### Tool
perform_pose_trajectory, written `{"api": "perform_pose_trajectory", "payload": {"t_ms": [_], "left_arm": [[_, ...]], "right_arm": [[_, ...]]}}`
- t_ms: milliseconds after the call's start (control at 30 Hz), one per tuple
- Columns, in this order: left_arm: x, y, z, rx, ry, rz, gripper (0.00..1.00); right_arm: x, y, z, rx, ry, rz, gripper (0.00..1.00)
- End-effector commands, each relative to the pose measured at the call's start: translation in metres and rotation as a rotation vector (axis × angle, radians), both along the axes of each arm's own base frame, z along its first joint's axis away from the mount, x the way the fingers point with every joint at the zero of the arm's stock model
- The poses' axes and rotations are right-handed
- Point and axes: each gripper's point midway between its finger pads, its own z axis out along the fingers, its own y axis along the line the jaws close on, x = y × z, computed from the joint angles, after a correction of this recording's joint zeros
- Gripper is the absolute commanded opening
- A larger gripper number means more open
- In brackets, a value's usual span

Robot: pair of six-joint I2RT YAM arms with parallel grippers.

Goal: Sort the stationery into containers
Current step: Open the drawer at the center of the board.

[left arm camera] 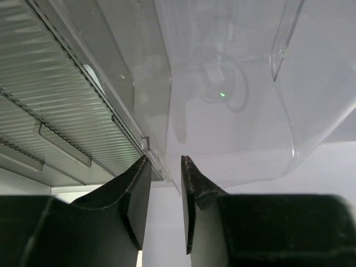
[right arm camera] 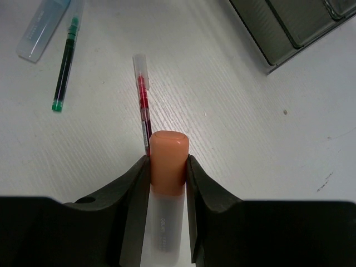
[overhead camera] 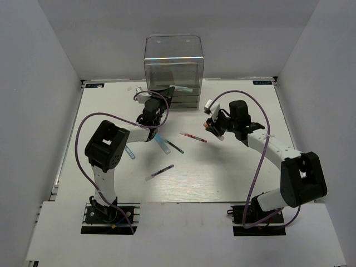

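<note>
The containers are the drawers of a tall clear box (overhead camera: 172, 67) at the back of the table. My left gripper (overhead camera: 166, 92) is up against them. In the left wrist view the clear front cover of the box's upper compartment fills much of the frame, and its thin front rim runs down between the tips of the left gripper (left arm camera: 165, 160), whose jaws stand narrowly apart. My right gripper (right arm camera: 167, 158) is shut on a pale marker with an orange cap (right arm camera: 168, 161), held above the table to the right of the box (overhead camera: 210, 125). A red pen (right arm camera: 143, 105) lies just beyond the cap.
On the white table lie a red pen (overhead camera: 193, 137), a dark pen (overhead camera: 174, 146), a light-blue-capped marker (overhead camera: 162, 143), another pale marker (overhead camera: 129, 152) and a dark pen (overhead camera: 159, 171). Closed ribbed drawers (left arm camera: 50, 128) are stacked below the clear upper compartment. Purple cables loop over both arms.
</note>
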Motion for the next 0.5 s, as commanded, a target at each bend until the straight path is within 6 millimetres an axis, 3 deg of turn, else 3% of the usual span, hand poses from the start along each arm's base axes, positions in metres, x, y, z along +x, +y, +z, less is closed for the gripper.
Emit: {"api": "perform_pose_trajectory", "payload": {"t_ms": [0, 200, 467], "left_arm": [[-0.018, 0.002, 0.099, -0.115, -0.202, -0.024, 0.35], [-0.022, 0.005, 0.114, -0.125, -0.239, -0.023, 0.25], [-0.025, 0.006, 0.121, -0.133, -0.255, -0.023, 0.23]], "right_arm": [[0.018, 0.015, 0.033, 0.033, -0.115, 0.042, 0.0], [0.024, 0.027, 0.045, 0.015, -0.191, 0.097, 0.0], [0.041, 0.047, 0.067, -0.017, -0.36, 0.172, 0.0]]}}
